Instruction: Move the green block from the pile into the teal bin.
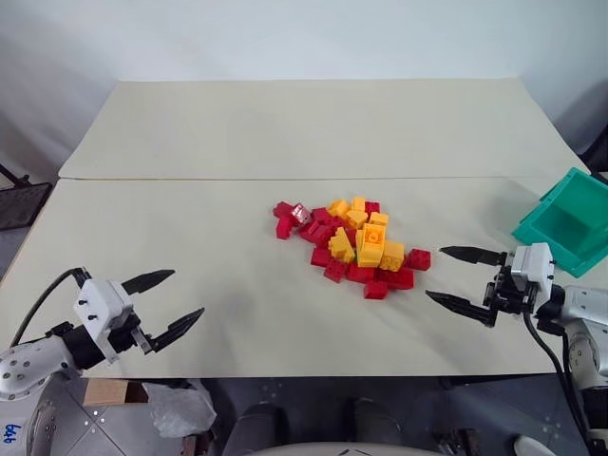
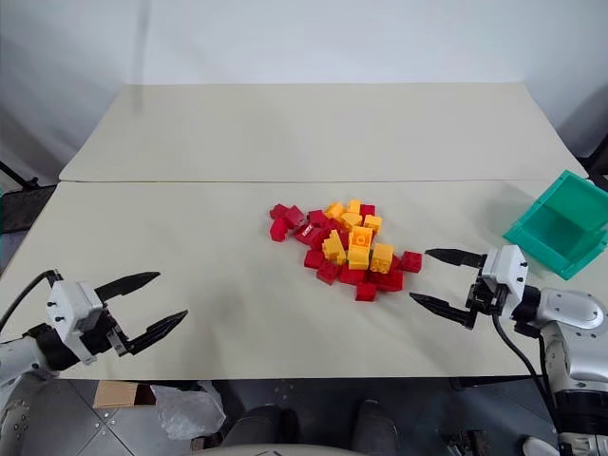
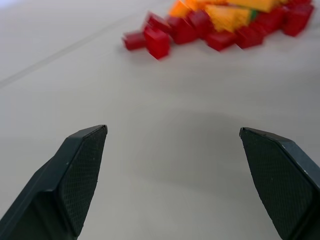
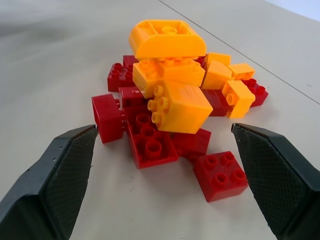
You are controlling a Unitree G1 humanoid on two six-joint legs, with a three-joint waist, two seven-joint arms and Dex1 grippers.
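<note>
Gaping wide, right claw (image 1: 463,278) empty.

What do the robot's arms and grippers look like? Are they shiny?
Each arm is smooth silver-grey metal ending in a white boxy block. The left gripper and right gripper each have two long, pointed black fingers with a fine bumpy, cross-hatched texture on the inside. A thin black cable loops along each arm.
</note>
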